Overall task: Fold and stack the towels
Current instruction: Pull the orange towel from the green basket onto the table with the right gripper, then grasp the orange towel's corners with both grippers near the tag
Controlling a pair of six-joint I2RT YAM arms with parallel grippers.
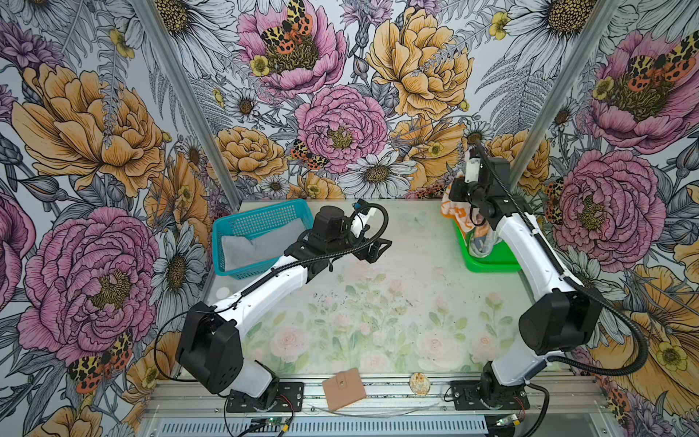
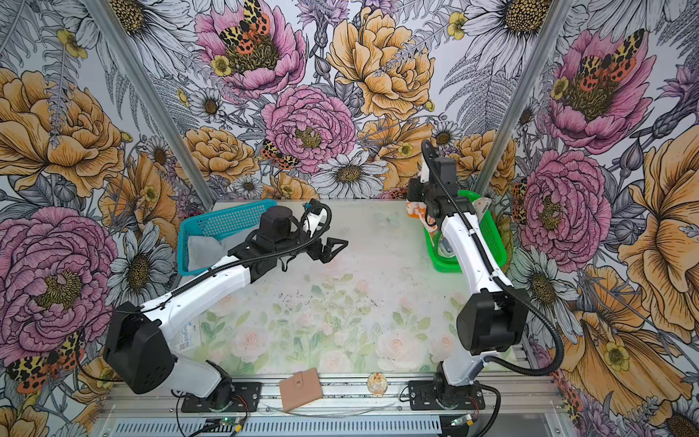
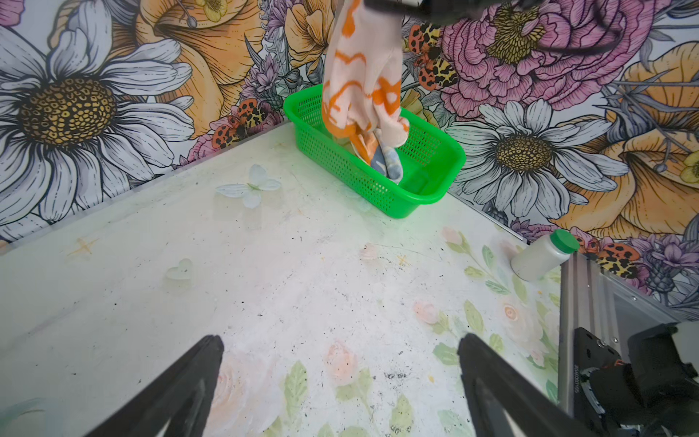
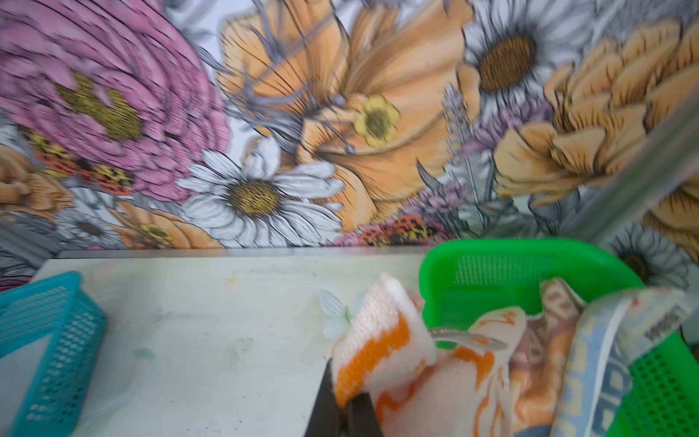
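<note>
Your right gripper (image 4: 350, 410) pinches the orange towel (image 4: 382, 340) by 1 edge; expect it light and limp. Your left gripper (image 3: 340, 342) gapes wide.

Left arm (image 1: 272, 280) stretched forward, low. The left gripper (image 3: 338, 342) has its fingers (image 3: 196, 363) spread wide and holds nothing. Right arm (image 1: 525, 253) raised at the far right — right gripper (image 4: 346, 405) pinched tight on the orange-and-cream towel (image 4: 382, 333).
</note>
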